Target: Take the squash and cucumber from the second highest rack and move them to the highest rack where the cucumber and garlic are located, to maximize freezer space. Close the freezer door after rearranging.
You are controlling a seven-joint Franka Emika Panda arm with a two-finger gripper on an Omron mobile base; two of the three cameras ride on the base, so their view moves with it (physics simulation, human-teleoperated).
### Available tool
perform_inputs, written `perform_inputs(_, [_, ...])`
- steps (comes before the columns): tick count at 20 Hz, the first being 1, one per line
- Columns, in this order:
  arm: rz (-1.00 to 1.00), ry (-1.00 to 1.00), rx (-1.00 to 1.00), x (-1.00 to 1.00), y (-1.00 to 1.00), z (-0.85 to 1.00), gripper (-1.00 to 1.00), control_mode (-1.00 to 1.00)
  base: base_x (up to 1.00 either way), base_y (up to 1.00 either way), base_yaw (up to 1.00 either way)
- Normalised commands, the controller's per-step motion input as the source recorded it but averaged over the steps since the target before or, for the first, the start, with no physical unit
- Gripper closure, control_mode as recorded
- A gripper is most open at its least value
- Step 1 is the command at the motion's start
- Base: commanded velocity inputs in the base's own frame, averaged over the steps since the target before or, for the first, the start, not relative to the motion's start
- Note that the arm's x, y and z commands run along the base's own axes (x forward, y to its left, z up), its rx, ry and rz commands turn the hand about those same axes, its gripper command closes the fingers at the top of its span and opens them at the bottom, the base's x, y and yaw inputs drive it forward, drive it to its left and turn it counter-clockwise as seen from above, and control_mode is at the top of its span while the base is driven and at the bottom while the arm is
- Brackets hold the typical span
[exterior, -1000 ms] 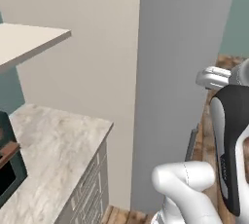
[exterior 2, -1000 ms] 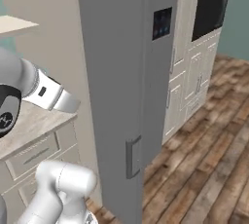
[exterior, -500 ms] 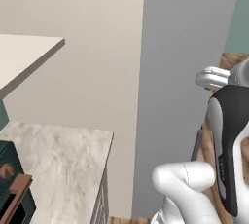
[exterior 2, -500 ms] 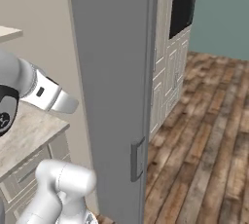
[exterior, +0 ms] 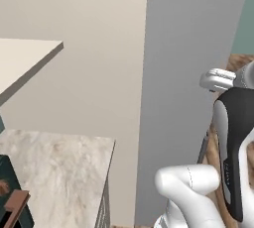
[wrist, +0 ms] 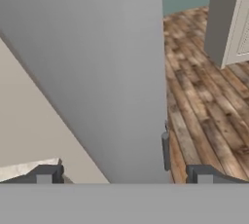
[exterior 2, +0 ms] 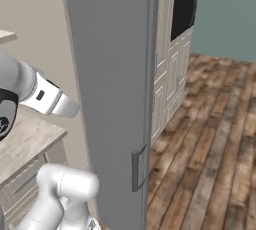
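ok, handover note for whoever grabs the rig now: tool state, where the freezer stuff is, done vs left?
Tool: open, holding nothing, pointed at the grey side of the freezer.
Freezer: seen from its outer side, with a vertical bar handle at its front edge. Interior, racks and vegetables are hidden from here.
Counter sits left of the freezer, wood floor to its right.
Done: nothing that can be confirmed.
Left: reach the front, move the squash and cucumber up one rack, close the door.
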Motion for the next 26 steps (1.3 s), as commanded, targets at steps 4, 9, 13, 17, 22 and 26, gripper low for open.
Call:
perform_inputs(4, [0.0,0.0,0.0,0.0,0.0,0.0,-1.0,1.0,0.54,0.0,0.0])
perform_inputs(9, [0.0,0.0,0.0,0.0,0.0,0.0,-1.0,1.0,0.55,0.0,0.0])
perform_inputs(13, [0.0,0.0,0.0,0.0,0.0,0.0,-1.0,1.0,0.54,0.0,0.0])
perform_inputs(17, [0.0,0.0,0.0,0.0,0.0,0.0,-1.0,1.0,0.53,0.0,0.0])
perform_inputs(22, [0.0,0.0,0.0,0.0,0.0,0.0,-1.0,1.0,0.4,0.03,0.0])
perform_inputs(26, [0.16,0.0,0.0,0.0,0.18,-0.2,-1.0,-1.0,0.0,0.04,0.02])
